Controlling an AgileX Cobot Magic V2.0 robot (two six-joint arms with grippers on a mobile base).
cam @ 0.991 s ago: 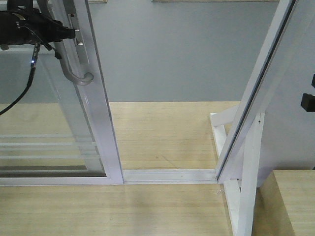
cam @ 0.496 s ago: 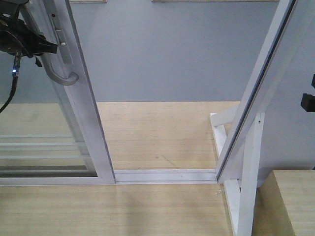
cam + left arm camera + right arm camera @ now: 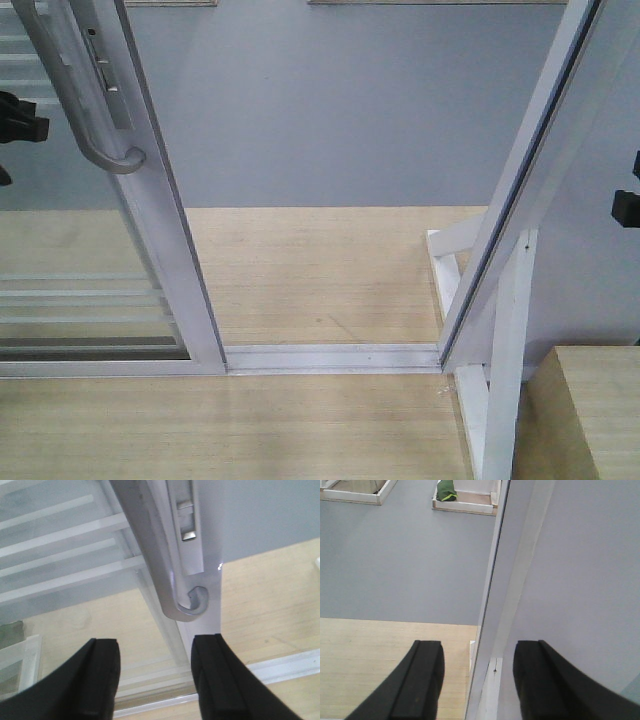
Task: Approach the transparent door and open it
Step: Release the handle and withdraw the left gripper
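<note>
The door [image 3: 150, 230] stands at the left of the front view, slid well clear of the slanted post [image 3: 530, 170] on the right, and a broad gap lies open between them, so I judge the opening as largely done. My left gripper [image 3: 155, 677] is spread wide and holds nothing; the handle [image 3: 165, 575] hangs just beyond my fingertips, its hooked lower end above the inner edge of the right one, not touching either. My right gripper [image 3: 477, 680] is wide too and empty, pointed at the post's edge. What is left, I'd say, is little: maybe a further push if a fuller opening is wanted. Under the door runs a white floor track [image 3: 330, 357], set into a pale wood platform [image 3: 300, 270] that reaches near and far of it. Beyond is a plain grey floor [image 3: 340, 100]. Far off in the right wrist view, something green [image 3: 446, 490] lies on another low wood-edged platform.
</note>
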